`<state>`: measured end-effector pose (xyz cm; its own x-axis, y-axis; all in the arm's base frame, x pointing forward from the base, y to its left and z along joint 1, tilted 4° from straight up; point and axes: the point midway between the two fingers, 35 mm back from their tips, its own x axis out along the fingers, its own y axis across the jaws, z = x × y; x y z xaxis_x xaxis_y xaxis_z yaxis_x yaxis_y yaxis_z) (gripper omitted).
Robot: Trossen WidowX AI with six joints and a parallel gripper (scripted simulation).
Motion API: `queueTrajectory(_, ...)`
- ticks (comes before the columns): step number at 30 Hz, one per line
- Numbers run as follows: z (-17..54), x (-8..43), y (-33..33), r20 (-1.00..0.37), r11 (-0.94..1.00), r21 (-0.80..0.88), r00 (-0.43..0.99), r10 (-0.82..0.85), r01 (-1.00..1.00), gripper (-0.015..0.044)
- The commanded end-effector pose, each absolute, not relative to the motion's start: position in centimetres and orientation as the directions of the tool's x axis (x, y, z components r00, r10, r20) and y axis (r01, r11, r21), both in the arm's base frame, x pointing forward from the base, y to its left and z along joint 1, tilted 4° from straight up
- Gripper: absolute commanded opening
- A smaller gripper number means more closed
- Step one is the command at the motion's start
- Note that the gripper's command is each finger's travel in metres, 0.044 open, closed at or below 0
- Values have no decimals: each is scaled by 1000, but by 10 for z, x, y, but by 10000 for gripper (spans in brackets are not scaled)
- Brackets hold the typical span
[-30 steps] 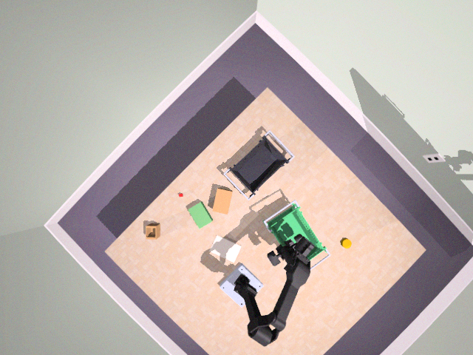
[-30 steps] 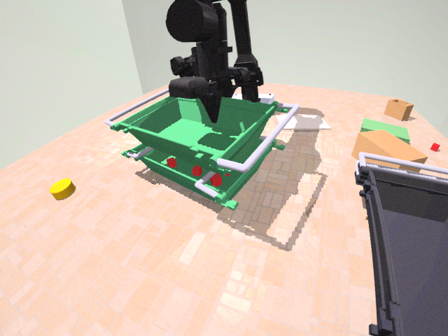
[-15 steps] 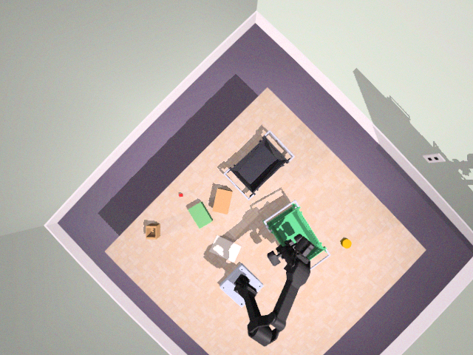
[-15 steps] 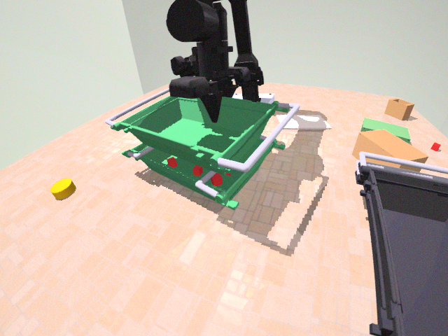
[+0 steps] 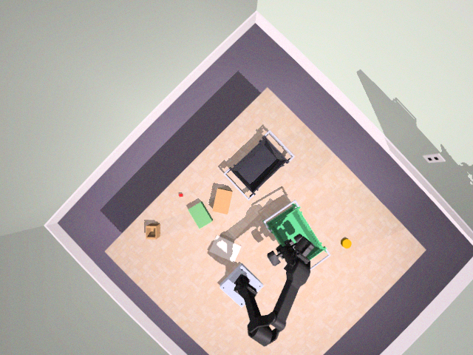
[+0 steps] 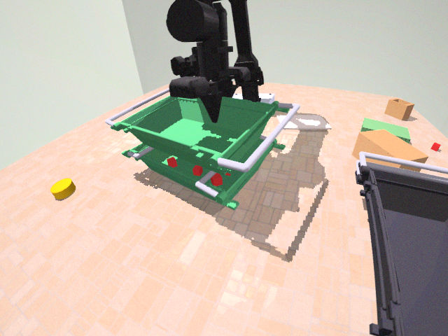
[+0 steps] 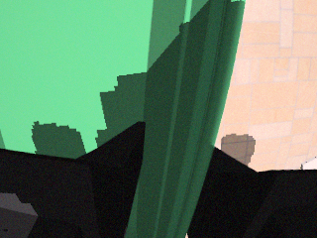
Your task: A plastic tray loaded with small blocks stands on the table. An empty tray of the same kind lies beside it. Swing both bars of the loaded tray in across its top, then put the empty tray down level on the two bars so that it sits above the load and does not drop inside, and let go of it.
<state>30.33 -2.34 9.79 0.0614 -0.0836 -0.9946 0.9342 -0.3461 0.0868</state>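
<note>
The empty green tray (image 5: 295, 223) (image 6: 169, 138) (image 7: 59, 59) is above the loaded green tray (image 6: 177, 182) and looks about level. Its own wire bars (image 5: 280, 211) (image 6: 271, 141) stand out over its ends. Several red blocks (image 6: 197, 170) show in the loaded tray through the gap. The loaded tray's near bar (image 6: 208, 189) and far bar (image 6: 143, 152) run in under the upper tray; whether its underside touches them is hidden. My gripper (image 6: 217, 106) (image 7: 159, 131) is shut on the upper tray's long side wall, one finger inside and one outside.
A black tray (image 5: 256, 162) (image 6: 416, 224) with bars out stands nearby. An orange block (image 5: 222, 200) (image 6: 387, 146), a green block (image 5: 199, 214) (image 6: 385, 126), an open box (image 5: 152, 231) (image 6: 399, 108), a red cube (image 5: 180, 194) (image 6: 435, 146) and a yellow disc (image 5: 346, 242) (image 6: 62, 188) lie around.
</note>
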Motion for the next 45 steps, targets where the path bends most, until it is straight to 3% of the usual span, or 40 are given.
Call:
queueTrajectory(1, 91, 299, -22, -997, -349, 57, 32, -75, 935, 0)
queueTrajectory(12, 91, 299, -22, -997, -349, 57, 32, -75, 935, 0)
queueTrajectory(42, 91, 299, -22, -997, -349, 57, 32, -75, 935, 440)
queueTrajectory(45, 91, 299, -23, -996, -348, 59, 33, -79, 936, 440)
